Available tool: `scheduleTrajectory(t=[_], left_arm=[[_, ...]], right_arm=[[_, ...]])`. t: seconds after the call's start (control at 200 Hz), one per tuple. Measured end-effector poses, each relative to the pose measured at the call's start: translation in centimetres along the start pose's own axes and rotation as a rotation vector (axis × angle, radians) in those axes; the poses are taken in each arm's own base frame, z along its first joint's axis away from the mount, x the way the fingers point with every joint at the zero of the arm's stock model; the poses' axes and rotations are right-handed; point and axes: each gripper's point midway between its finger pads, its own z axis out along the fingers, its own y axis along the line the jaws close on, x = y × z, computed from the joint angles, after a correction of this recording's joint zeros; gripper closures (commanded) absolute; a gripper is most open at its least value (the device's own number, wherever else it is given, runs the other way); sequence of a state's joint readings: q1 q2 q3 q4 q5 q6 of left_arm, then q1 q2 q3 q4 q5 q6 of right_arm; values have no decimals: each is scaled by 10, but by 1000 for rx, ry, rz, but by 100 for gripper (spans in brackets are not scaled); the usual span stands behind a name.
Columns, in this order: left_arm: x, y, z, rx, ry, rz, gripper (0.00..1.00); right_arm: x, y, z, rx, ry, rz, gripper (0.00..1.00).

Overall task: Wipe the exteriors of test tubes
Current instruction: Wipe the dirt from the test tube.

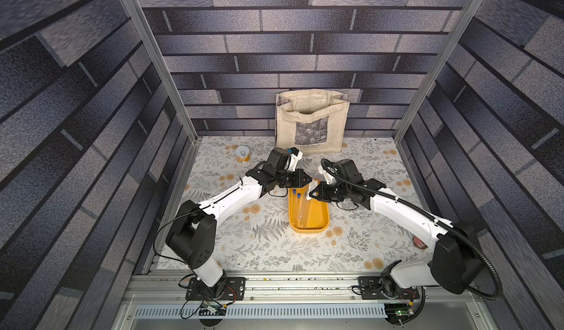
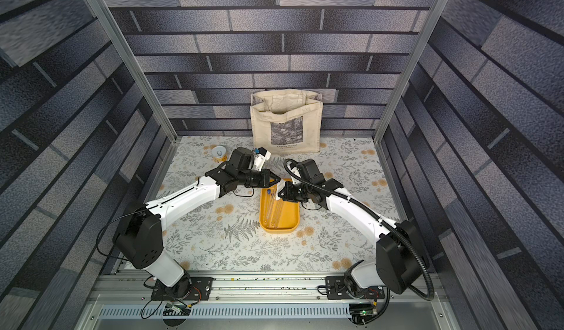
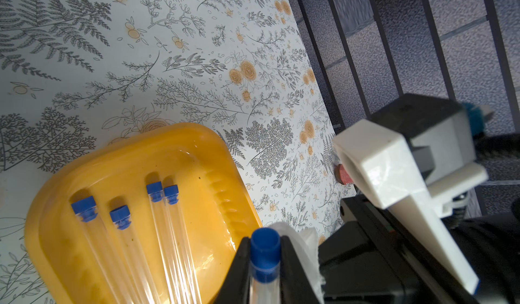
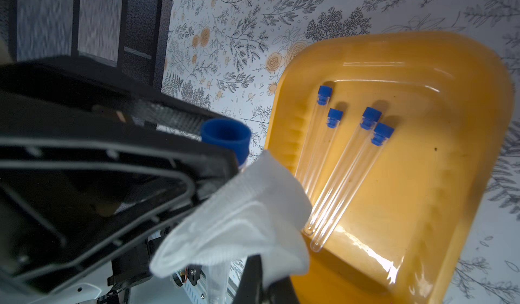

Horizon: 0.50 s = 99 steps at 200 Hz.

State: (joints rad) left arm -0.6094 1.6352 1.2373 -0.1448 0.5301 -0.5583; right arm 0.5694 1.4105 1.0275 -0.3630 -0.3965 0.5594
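- Tabletop (image 1: 274, 252) in floral print carries the scene, both arms bent inward to meet over its middle, with a canvas tote bag (image 1: 311, 121) upright against the back wall.
- Yellow tray (image 1: 308, 229) lies between the arms, its far end under the two grippers.
- Left gripper (image 1: 306, 180) is pinched on one raised tube (image 3: 264, 285), gripping at the capped end and holding it clear above the tray.
- Right gripper (image 1: 313, 192), facing it, is pressed together on a white cloth (image 4: 247, 218) bunched just beside that tube.
- Four test tubes (image 4: 340, 173) lie side by side on the tray floor, blue caps toward the far end, apart from the cloth.
- Cloth folds reach up to just below the blue cap (image 4: 226, 136); whether they actually touch the glass cannot be told.
- Judged step: the wipe of this one tube, with cloth brought to the glass near the cap.
- Judged next move: the cloth must press or wrap against the tube and run along its length away from the cap, while the left grip holds firm and the tube stays clear of the tray rim.
- The glass under the left fingers would go unwiped unless the grip is shifted.
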Motion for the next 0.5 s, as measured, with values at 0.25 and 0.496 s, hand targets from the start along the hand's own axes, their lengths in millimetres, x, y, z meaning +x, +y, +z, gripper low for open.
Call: scheduleTrajectory(t=[0.25, 0.496], left_arm=[[3, -4, 1, 16, 12, 2, 81], [3, -4, 1, 19, 15, 0, 81]], right_arm=[[-10, 4, -6, -3, -40, -85, 100], [29, 15, -1, 22, -17, -315, 100]])
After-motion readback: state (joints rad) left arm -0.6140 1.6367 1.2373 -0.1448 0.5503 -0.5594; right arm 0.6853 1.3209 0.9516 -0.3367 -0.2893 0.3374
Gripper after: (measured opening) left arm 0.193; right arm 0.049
